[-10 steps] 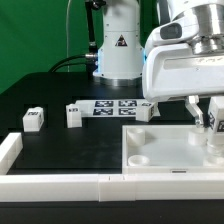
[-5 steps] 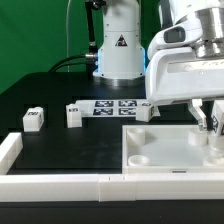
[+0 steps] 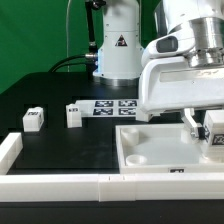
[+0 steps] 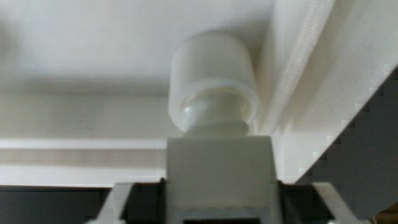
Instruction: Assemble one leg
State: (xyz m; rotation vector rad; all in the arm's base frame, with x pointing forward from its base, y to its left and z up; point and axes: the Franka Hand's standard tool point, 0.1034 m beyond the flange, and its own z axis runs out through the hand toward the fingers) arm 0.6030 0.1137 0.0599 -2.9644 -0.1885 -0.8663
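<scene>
My gripper (image 3: 204,127) is shut on a white leg (image 3: 215,134) with a black-and-white tag, at the exterior view's right, low over the large white panel (image 3: 150,150). In the wrist view the leg (image 4: 217,95) runs out from between the fingers (image 4: 132,200), and its threaded end sits at the mouth of the panel's round corner socket beside a raised rim. My gripper (image 4: 217,196) clamps the leg's square body. Two more legs (image 3: 33,118) (image 3: 74,115) stand on the black table at the left.
The marker board (image 3: 112,105) lies behind the legs in front of the robot base (image 3: 118,45). A white rail (image 3: 60,185) runs along the table's front, with a short piece (image 3: 8,148) at the left. My hand hides the panel's far right corner.
My hand has shifted toward the exterior view's left and come lower over the panel, carrying the leg down with it. The loose legs have not moved.
</scene>
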